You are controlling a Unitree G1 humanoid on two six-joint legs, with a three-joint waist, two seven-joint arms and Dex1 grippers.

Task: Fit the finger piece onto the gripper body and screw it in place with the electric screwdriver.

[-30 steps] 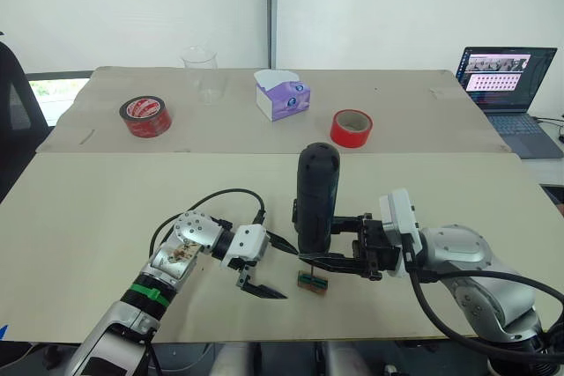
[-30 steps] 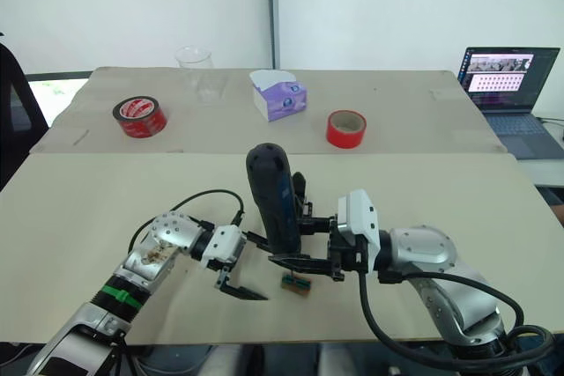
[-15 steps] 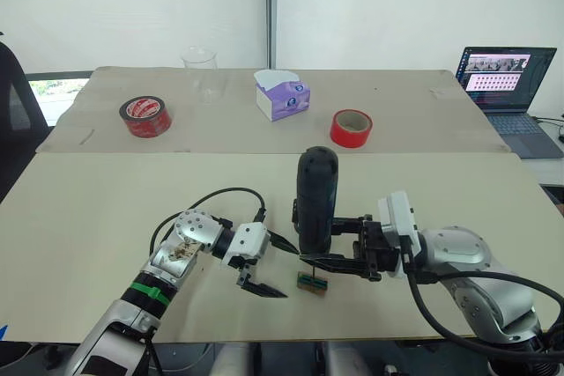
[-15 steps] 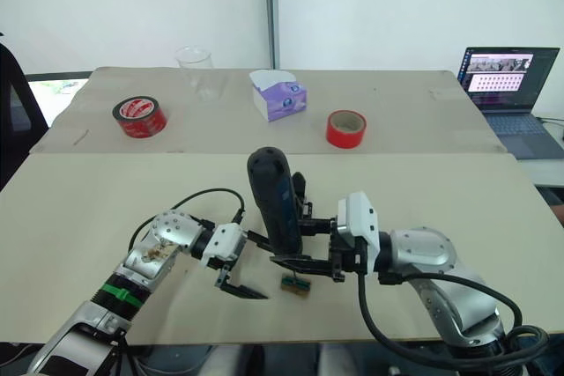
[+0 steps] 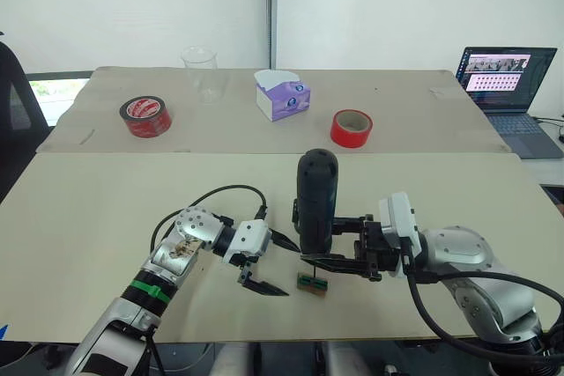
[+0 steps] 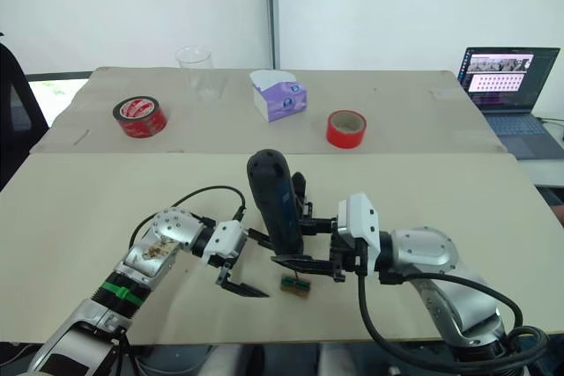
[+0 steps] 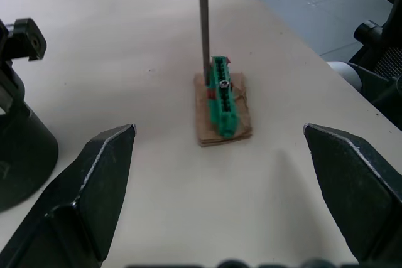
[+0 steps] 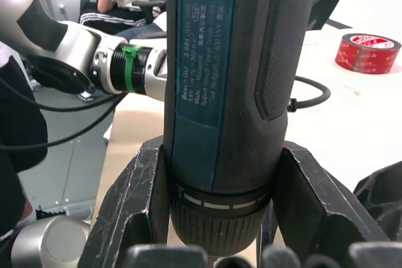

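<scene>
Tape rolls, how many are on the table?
2. One red tape roll lies at the far left of the back table, left of the clear cup. The other red tape roll lies right of the tissue box.

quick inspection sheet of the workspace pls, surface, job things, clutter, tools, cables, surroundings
surface: beige table, a second one butted behind it.
job's things: electric screwdriver upright, bit down on a small green workpiece; the black part behind the screwdriver is the right tool's far finger.
clutter: two red tape rolls, clear cup, tissue box.
grippers: right tool shut on the electric screwdriver; left tool open, holding nothing, beside the workpiece.
cables: black cable looping over the left wrist.
surroundings: open laptop at far right.
</scene>
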